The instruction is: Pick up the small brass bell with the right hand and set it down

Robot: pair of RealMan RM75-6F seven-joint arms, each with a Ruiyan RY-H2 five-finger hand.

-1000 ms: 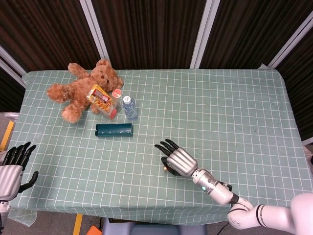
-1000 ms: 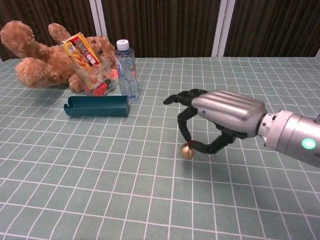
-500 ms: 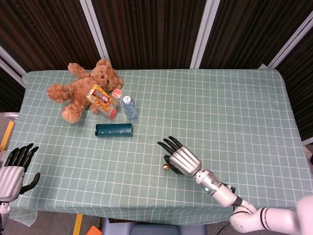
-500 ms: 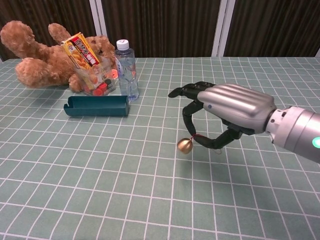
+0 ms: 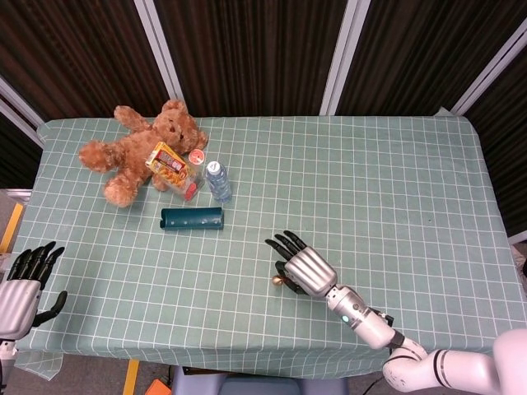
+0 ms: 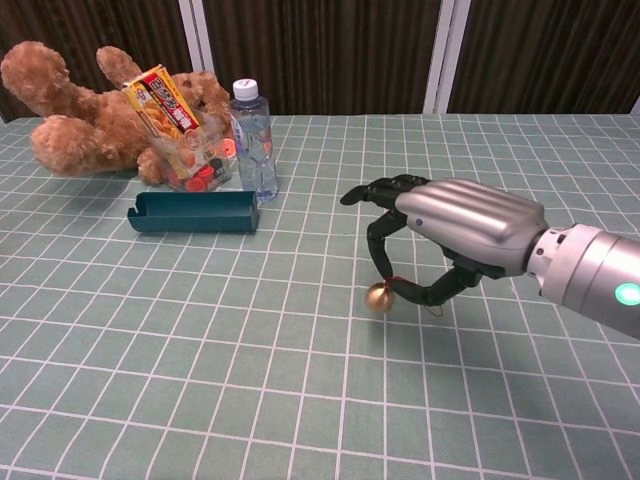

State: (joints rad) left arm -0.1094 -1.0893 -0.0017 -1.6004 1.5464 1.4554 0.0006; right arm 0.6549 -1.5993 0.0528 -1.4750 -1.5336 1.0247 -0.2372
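The small brass bell (image 6: pixel 378 297) hangs by a thin red cord under my right hand (image 6: pixel 452 233), which pinches the cord between thumb and a finger while the other fingers arch over it. The bell is very low, at or just above the green checked cloth; I cannot tell whether it touches. From the head view the bell (image 5: pixel 277 281) peeks out at the left edge of the right hand (image 5: pixel 303 265), in the table's front middle. My left hand (image 5: pixel 20 284) sits off the table's front-left corner, fingers spread and holding nothing.
A dark teal box (image 6: pixel 193 212) lies on its side to the left of the bell. Behind it stand a water bottle (image 6: pixel 252 140), a snack packet (image 6: pixel 164 103) in a clear cup and a teddy bear (image 6: pixel 75 115). The table's front edge (image 5: pixel 247 360) is close.
Half a second ago the bell hung a little higher and swung to the left; it has come down and back under the right hand's fingers. The left hand has stayed put.
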